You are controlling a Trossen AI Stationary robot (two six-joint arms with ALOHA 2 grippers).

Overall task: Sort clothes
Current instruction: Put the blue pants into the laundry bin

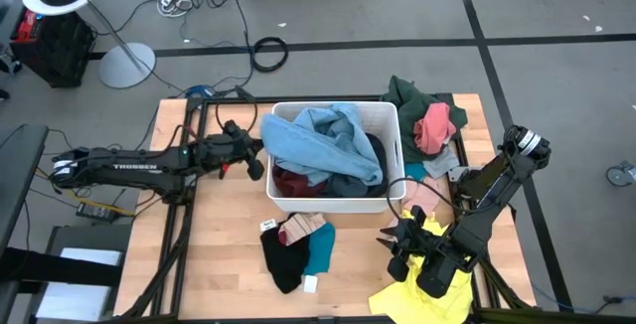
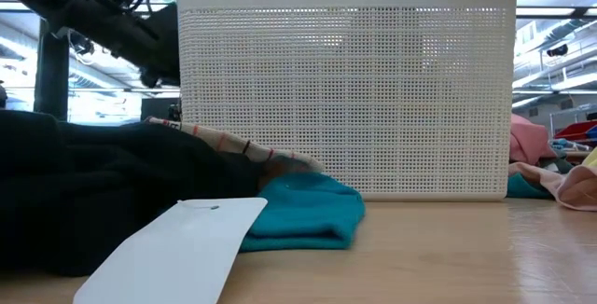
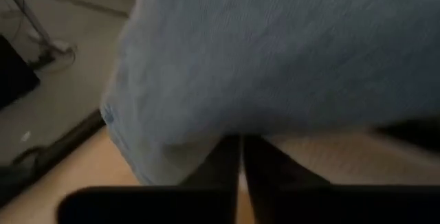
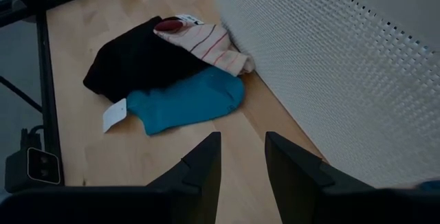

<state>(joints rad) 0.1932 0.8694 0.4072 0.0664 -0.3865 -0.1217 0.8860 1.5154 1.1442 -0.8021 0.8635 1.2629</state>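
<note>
Blue fabric fills most of the white bin [image 1: 390, 125] at mid-table: a light blue garment [image 1: 323, 145] heaped over the top, spilling across the bin's left rim, with dark maroon cloth [image 1: 295, 181] showing beneath it near the front wall.

Left gripper [image 1: 256, 157] sits at the bin's left edge, right against the light blue garment. From its wrist camera, its two dark fingers [image 3: 223, 165] are pressed together with only a sliver between them, their tips buried under the hanging fold of light blue cloth [image 3: 275, 52]. Whether any cloth is pinched between them I cannot tell.

Right gripper [image 1: 399, 241] hangs over the table in front of the bin's right corner, jaws partly spread, nothing between them. Its wrist camera looks past its fingers [image 4: 203, 165] along the bin wall [image 4: 330, 59] toward a small pile.

That pile lies on the wooden table [image 1: 219, 264] in front of the bin: a black garment [image 1: 283, 257], a teal piece [image 1: 320, 249] touching it, a striped pink-and-cream piece [image 1: 300, 229] on top, and a white tag [image 1: 310, 284] beside them.

Yellow cloth [image 1: 417, 289] lies under the right arm at the table's front right corner. Behind the bin's right side sit a dark green garment [image 1: 412, 95] and a pink one [image 1: 434, 127] on it.
</note>
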